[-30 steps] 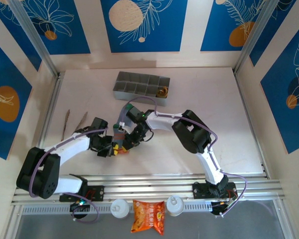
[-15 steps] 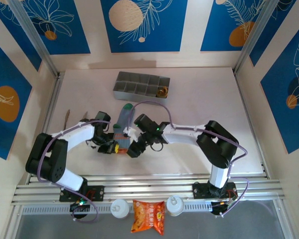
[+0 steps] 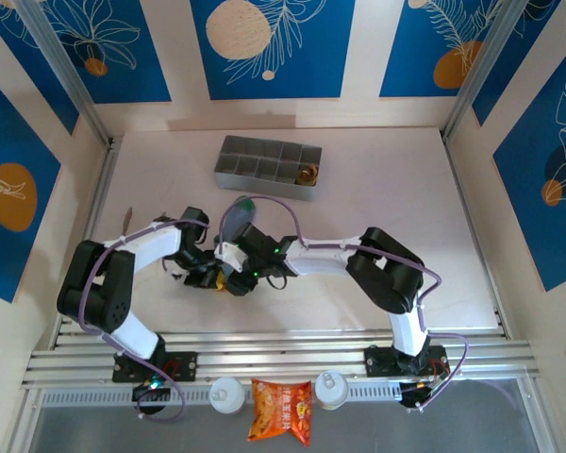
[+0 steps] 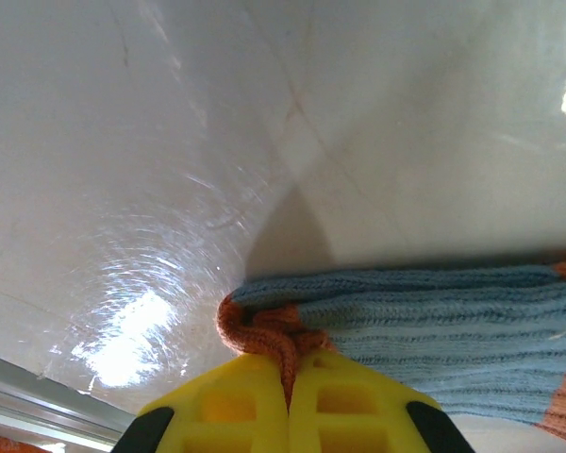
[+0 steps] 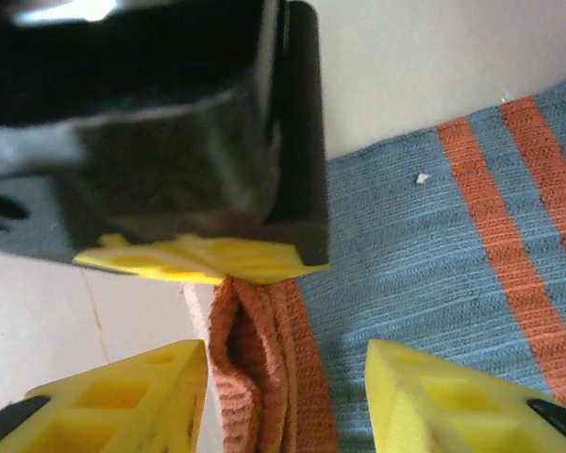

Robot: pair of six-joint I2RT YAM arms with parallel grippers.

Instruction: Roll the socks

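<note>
- Where the two grippers meet low over the table, the left gripper has its yellow fingers pressed together on the orange cuff of the grey-blue sock.
- The cuff is bunched in a small knot just in front of these fingertips.
- From this pinch the sock lies flat on the table and runs away to the right side of the left gripper.
- The right gripper has its two fingers apart, one on each side of the folded cuff; I cannot tell if they touch it.
- Directly ahead of the right gripper is the black body of the left gripper, with its yellow tips down on the cuff.
- To the right of the right gripper, the sock shows two orange stripes.
- In the top view, the green toe lies beyond both grippers, pointing toward the grey tray.
</note>
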